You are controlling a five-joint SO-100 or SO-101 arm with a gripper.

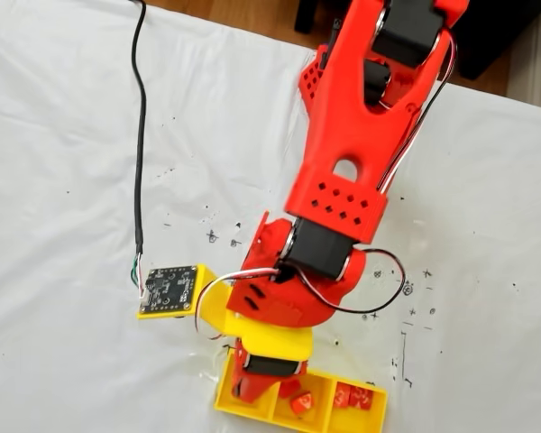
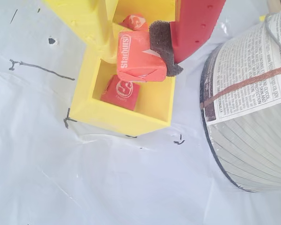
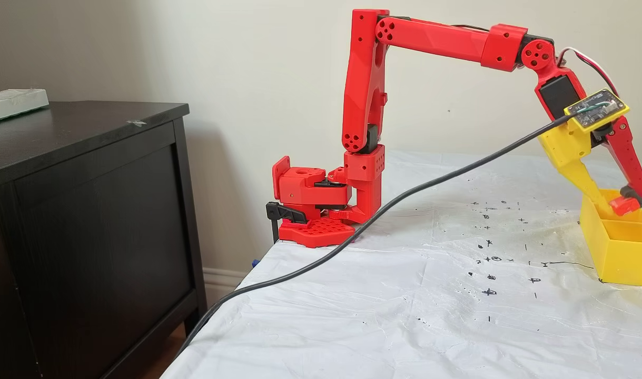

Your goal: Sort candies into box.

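In the wrist view my gripper (image 2: 136, 49) is shut on an orange candy (image 2: 139, 58), pinched between the yellow finger and the dark pad (image 2: 163, 44) of the red finger. The candy hangs just over the end compartment of the yellow box (image 2: 117, 119). A deeper red candy (image 2: 122, 93) lies in that compartment, and another orange one sits in the compartment beyond. In a fixed view from above, the gripper (image 1: 257, 379) reaches into the left end of the box (image 1: 343, 422); an orange candy (image 1: 302, 403) lies in the middle and deeper red candies (image 1: 356, 397) on the right. From the side, the gripper (image 3: 615, 202) dips into the box (image 3: 623, 258).
A grey cylinder wrapped in printed paper (image 2: 253, 108) stands close beside the box. A black cable (image 3: 352, 231) runs across the white, pen-marked sheet to the camera board (image 1: 171, 289) on the wrist. The arm's base (image 3: 321, 210) is clamped at the table edge near a dark cabinet (image 3: 89, 210).
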